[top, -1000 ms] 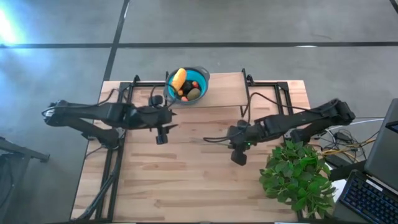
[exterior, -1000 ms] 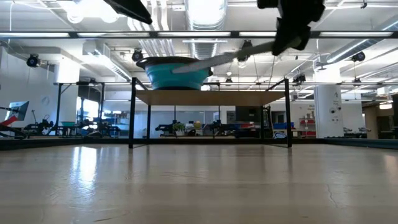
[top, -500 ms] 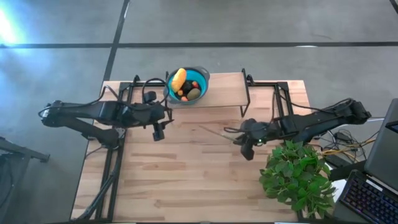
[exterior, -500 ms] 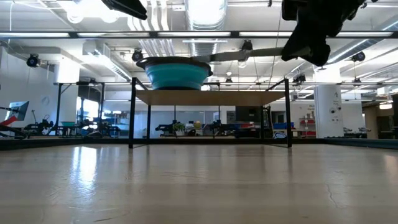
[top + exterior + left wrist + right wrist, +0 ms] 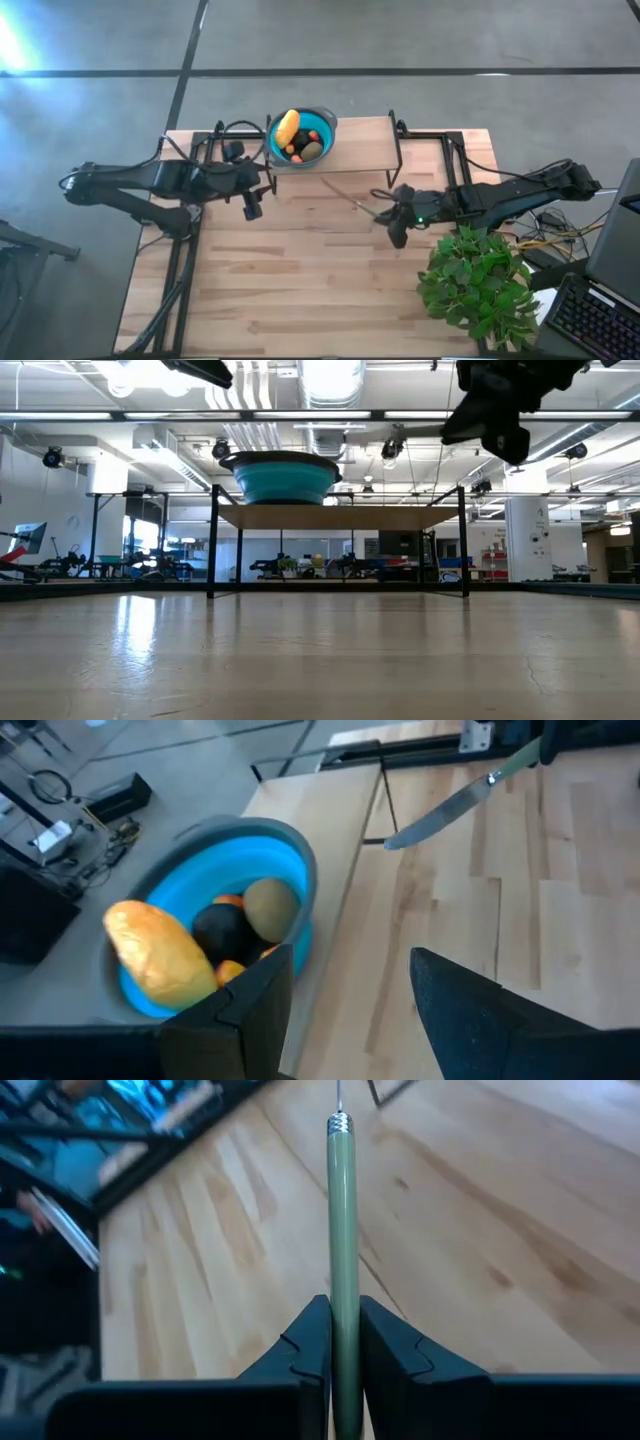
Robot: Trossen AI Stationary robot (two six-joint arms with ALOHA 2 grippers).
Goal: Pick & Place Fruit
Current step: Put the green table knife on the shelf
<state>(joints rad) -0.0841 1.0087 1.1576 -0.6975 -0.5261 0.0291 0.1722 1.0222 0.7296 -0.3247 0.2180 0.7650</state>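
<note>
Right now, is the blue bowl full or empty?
Full: the round blue bowl holds the fruit, a yellow-orange oblong piece, an olive-green one and a dark round one.

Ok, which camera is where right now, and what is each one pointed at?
High: above the table, straight down; both arms, left tool and right tool.
Low: at table-top height, level toward the room; arms' undersides at top.
Left wrist: past its open fingers at the blue bowl of fruit.
Right wrist: along the knife its fingers clamp.
Shared: high and left wrist both show bowl and knife.
</note>
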